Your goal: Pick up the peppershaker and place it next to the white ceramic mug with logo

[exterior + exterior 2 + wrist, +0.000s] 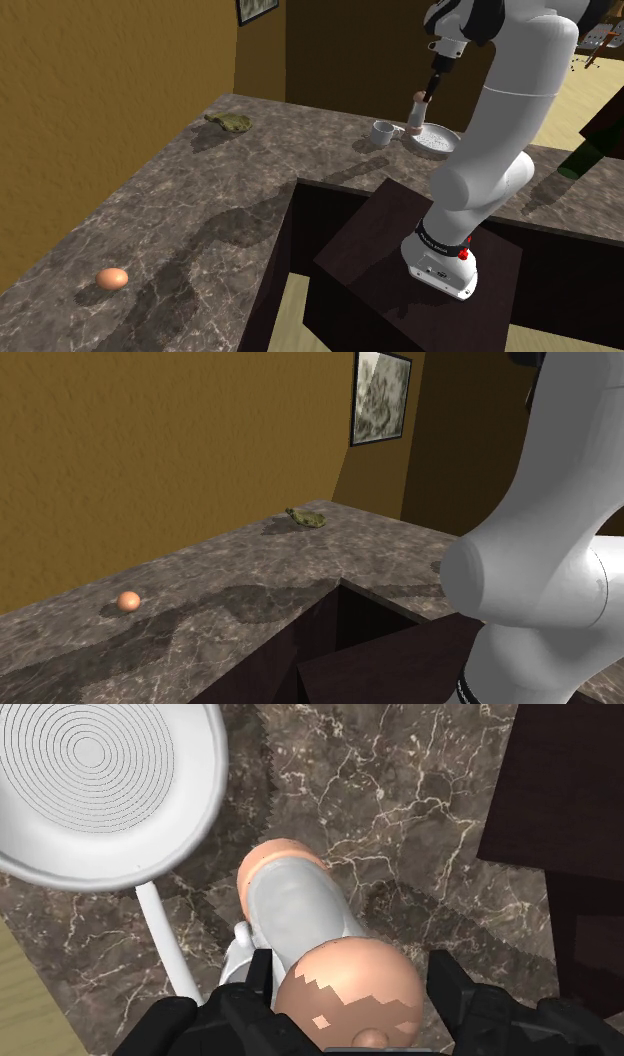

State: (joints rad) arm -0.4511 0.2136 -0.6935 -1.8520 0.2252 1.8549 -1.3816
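The pepper shaker has a grey body with a tan cap and base and stands upright by the far end of the marbled counter. My gripper comes down on its top. In the wrist view the black fingers sit tight on both sides of the tan cap of the shaker, shut on it. I cannot tell whether its base touches the counter. The white mug stands a short way from the shaker, toward the shoulder view's left.
A white round dish with a thin handle lies just behind the shaker. A green lump lies near the wall, an egg near the front. The dark stand fills the counter's recess.
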